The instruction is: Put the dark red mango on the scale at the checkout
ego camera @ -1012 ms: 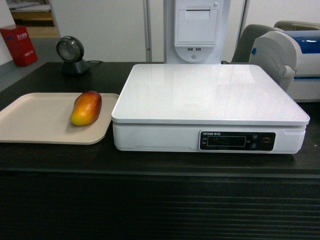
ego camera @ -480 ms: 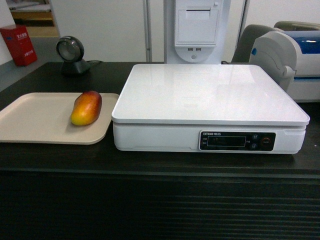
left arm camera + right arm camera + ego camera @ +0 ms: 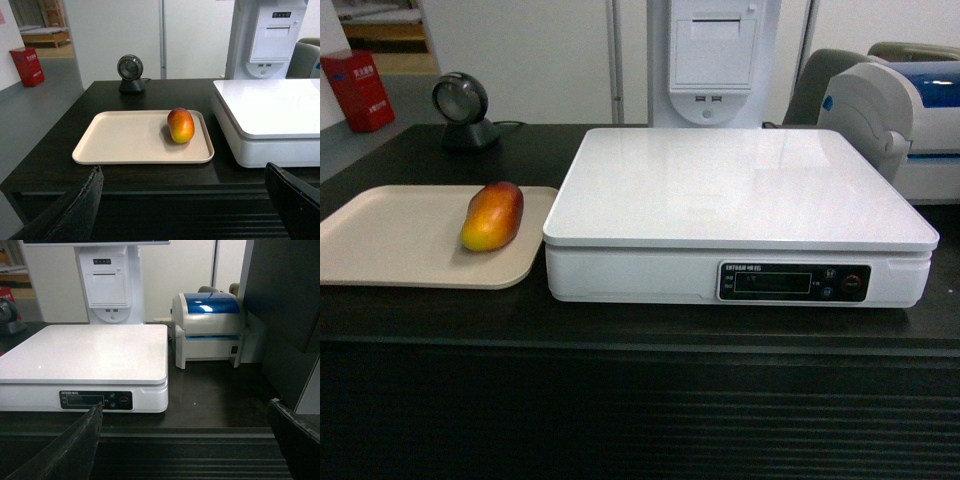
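While both arms sit back from the counter, the scene reads as follows.
Mango: the oval dark red mango (image 3: 493, 215), red at the far end and orange-yellow at the near end, lies on its side.
Mango location: on the right part of the flat beige rectangular tray (image 3: 390, 245), near the tray's right rim, apart from the scale.
Scale: the large white square scale (image 3: 735, 190) with a glossy platter and black front display panel stands just beside the tray's right edge; its platter is bare.
Checkout: the long black checkout counter (image 3: 640, 400) with a ribbed dark front carries tray and scale.
Left gripper (image 3: 185, 210): jaws spread wide, nothing held, both dark fingertips at the bottom corners of the left wrist view, facing the tray.
Right gripper (image 3: 185, 450): jaws spread wide, nothing held, facing the scale front.
Background: a round black desk scanner (image 3: 465, 110) behind the tray; a white and blue label printer (image 3: 210, 327) right of the scale.
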Motion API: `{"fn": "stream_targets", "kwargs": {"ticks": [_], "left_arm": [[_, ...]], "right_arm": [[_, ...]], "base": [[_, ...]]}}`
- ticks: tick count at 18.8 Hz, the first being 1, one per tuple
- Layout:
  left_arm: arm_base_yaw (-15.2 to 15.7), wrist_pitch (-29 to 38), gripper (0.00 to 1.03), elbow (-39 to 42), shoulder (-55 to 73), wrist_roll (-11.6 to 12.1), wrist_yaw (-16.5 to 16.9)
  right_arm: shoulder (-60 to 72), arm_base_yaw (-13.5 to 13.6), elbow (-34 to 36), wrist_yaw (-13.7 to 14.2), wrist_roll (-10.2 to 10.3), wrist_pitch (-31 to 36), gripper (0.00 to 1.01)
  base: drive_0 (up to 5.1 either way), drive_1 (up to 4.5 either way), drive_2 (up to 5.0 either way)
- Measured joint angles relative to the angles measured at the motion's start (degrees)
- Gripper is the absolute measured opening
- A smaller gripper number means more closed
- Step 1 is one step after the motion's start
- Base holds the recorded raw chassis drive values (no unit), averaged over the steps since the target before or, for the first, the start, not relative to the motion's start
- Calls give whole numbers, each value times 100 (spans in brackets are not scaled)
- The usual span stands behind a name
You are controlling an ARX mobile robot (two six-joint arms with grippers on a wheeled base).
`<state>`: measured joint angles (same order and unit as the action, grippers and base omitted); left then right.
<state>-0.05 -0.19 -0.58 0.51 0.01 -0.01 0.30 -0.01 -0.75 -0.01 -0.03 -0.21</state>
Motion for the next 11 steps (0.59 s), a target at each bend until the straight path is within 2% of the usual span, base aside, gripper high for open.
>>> {"fn": "stream_targets", "kwargs": {"ticks": [10, 11], "left_arm": [[-9, -46, 98, -2, 7, -15, -42], [-177, -507, 98, -136, 118, -129, -457]], "right_arm": [[0, 0, 0, 0, 0, 0, 98], [0, 0, 0, 0, 0, 0, 98]], "base": [[0, 0, 0], [0, 0, 0]]}}
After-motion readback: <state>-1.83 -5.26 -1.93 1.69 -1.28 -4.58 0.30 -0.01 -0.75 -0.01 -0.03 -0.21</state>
